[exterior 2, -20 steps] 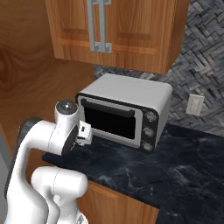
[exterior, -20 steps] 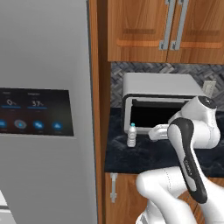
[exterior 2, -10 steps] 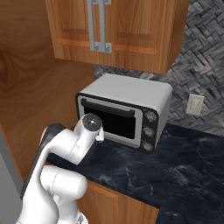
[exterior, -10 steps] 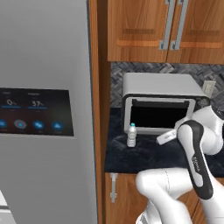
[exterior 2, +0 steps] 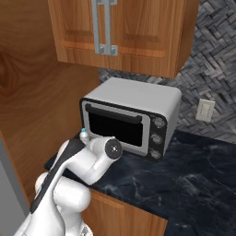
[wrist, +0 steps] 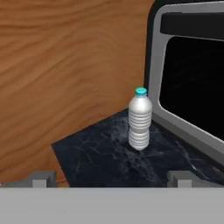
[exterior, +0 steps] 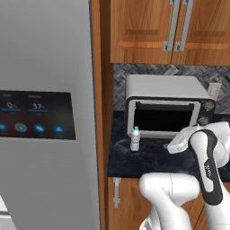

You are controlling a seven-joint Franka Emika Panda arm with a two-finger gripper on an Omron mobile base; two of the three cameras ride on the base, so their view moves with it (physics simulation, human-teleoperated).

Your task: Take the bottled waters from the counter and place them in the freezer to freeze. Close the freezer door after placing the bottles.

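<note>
A clear ribbed water bottle (wrist: 140, 120) with a pale blue cap stands upright on the black marble counter (wrist: 98, 153), in the corner between the wooden side panel and the oven's front. My gripper (wrist: 111, 178) is open and empty, level with the bottle and a short way back from it, and the bottle sits a little right of the midline between the fingertips (wrist: 41, 177). From the left base the bottle (exterior: 135, 139) is left of my hand (exterior: 179, 143). From the right base its cap (exterior 2: 84, 134) peeks over my arm. The freezer and its door are out of view.
A silver toaster oven (exterior: 166, 108) with a dark glass door stands right behind the bottle. A tall wooden panel (exterior: 102, 112) walls off the counter's left end, with the fridge's grey display door (exterior: 40, 117) beyond it. Wooden cabinets (exterior 2: 115, 32) hang overhead. To the right the counter (exterior 2: 198, 175) runs on.
My arm has folded lower and swung its elbow to the right, and the hand has settled down toward the counter facing the bottle. The bottle has not moved and the gripper stays open.
</note>
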